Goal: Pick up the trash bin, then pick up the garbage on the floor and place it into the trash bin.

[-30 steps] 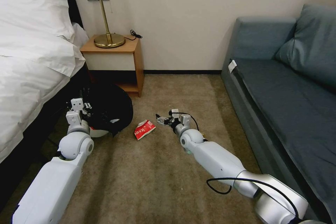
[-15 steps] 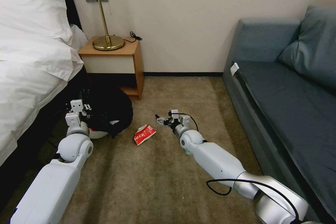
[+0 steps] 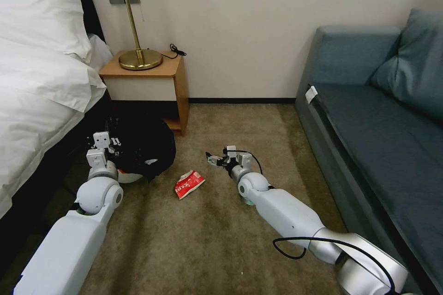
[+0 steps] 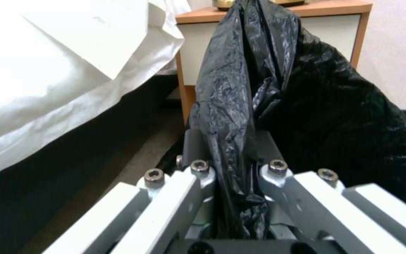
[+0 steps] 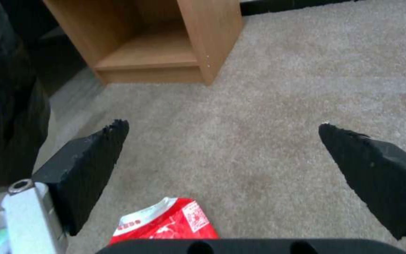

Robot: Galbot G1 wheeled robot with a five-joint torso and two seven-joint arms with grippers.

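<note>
Right hand (image 3: 213, 158) wide open, empty; red-and-white packet (image 3: 189, 183) lies on the floor just below and short of it. Left hand (image 4: 233, 169) clamps trash bin (image 3: 143, 150) liner.

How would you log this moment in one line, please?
left claw: shut on trash bin | right claw: open above packet
</note>
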